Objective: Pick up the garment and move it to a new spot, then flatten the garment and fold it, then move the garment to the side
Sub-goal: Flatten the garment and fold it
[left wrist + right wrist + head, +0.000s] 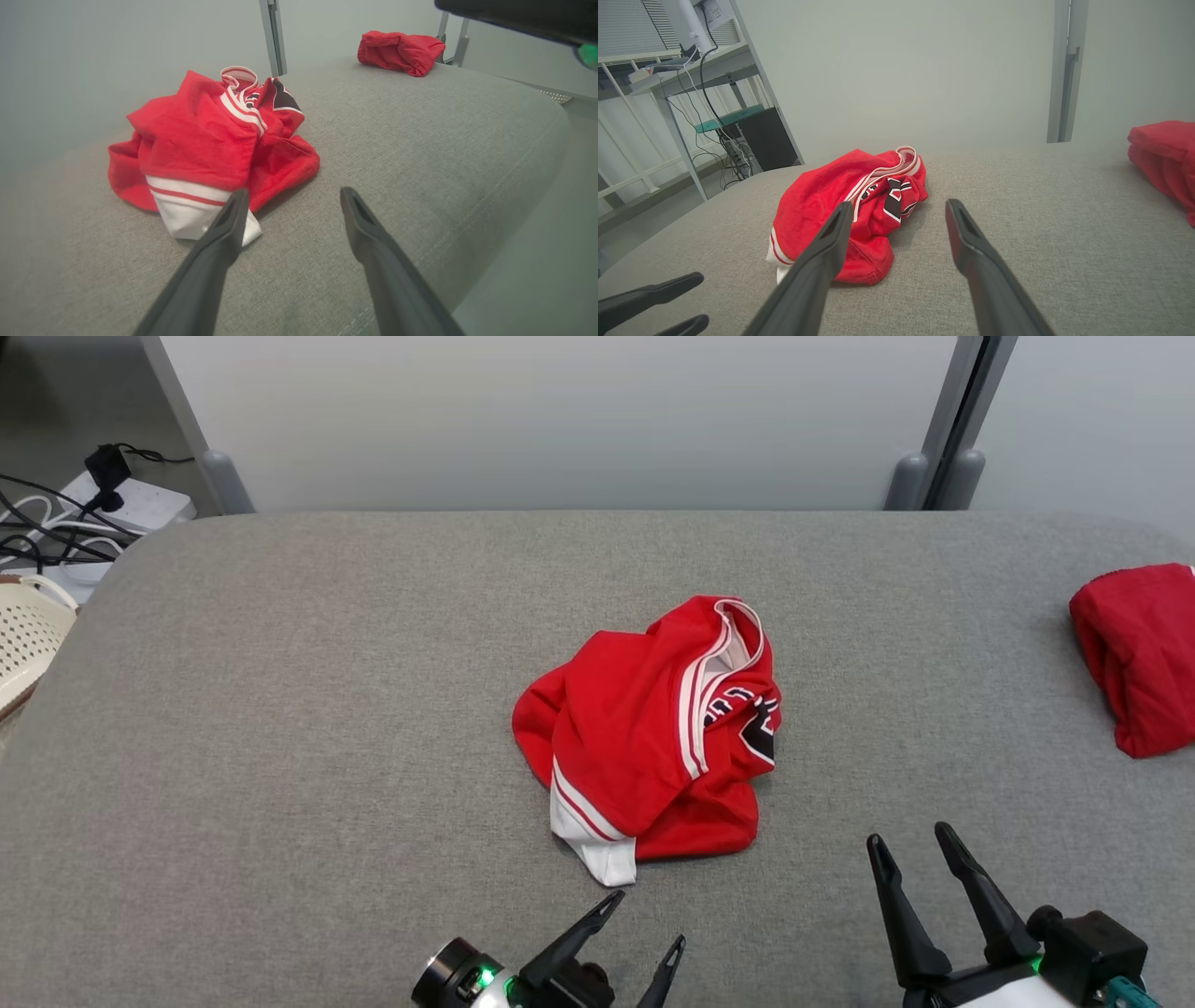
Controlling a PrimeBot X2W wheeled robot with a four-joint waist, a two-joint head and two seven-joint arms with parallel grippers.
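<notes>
A crumpled red garment (653,733) with white stripes and a black print lies in a heap at the middle of the grey table (280,709). It also shows in the left wrist view as the garment (205,140) and in the right wrist view as the garment (845,205). My left gripper (647,918) is open at the near edge, just short of the garment's white hem, holding nothing. My right gripper (910,845) stands open to the right of the heap, apart from it and empty. The same grippers appear as the left gripper (292,196) and the right gripper (901,210).
A second red cloth bundle (1134,653) lies at the table's right edge. A cream perforated basket (23,635) and a power strip with cables (103,504) sit off the table's left end. A pale wall and metal posts stand behind.
</notes>
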